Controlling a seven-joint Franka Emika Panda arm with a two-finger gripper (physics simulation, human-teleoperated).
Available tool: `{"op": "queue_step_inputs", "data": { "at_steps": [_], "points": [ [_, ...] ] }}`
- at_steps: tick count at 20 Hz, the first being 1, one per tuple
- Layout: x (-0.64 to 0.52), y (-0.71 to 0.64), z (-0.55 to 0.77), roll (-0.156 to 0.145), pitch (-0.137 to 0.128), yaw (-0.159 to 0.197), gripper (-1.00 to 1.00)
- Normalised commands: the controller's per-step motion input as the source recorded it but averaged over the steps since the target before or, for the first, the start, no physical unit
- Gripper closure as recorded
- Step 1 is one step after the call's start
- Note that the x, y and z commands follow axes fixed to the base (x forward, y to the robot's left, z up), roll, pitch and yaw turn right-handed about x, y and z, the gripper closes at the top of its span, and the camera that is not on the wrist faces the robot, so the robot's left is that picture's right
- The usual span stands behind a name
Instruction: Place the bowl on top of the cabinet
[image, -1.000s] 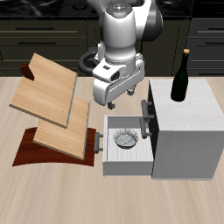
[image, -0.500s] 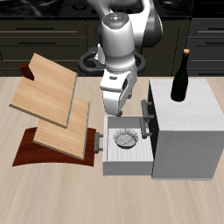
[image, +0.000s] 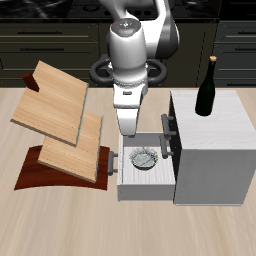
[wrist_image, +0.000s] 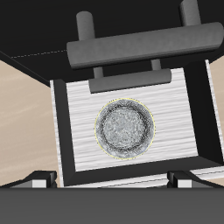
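The bowl (image: 143, 158) is pale grey with a dark scribbly pattern and lies in the cabinet's pulled-out drawer (image: 140, 187). In the wrist view the bowl (wrist_image: 125, 128) lies in the middle of the drawer's floor. The white-grey cabinet (image: 222, 145) stands beside the drawer, and its flat top is higher than the bowl. My gripper (image: 128, 130) hangs above the drawer's back edge, pointing down, higher than the bowl and not touching it. In the wrist view the gripper (wrist_image: 114, 179) is open and empty, its fingertips (wrist_image: 39, 180) wider apart than the bowl.
A dark wine bottle (image: 208, 88) stands on the cabinet's top near its back. Slanted wooden boards (image: 58, 110) on a dark base stand on the drawer's other side. Dark bar handles (wrist_image: 144, 44) on the cabinet's front overhang the drawer.
The gripper has turned from a tilted pose to pointing straight down and has come lower over the open drawer. The bowl has not moved.
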Motion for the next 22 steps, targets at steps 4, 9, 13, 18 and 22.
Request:
{"op": "queue_step_inputs", "data": {
  "at_steps": [4,9,13,18,22],
  "points": [
    [0.01,-0.06,-0.02,0.006,-0.036,0.087,-1.00],
    [0.01,0.04,0.00,-0.002,0.002,-0.022,-1.00],
    [-0.10,0.09,-0.08,-0.010,-0.002,0.007,-1.00],
    [-0.04,0.04,-0.20,0.010,-0.033,0.035,-1.00],
    [0.00,0.00,-0.31,-0.003,0.027,-0.001,-1.00]
  ]
}}
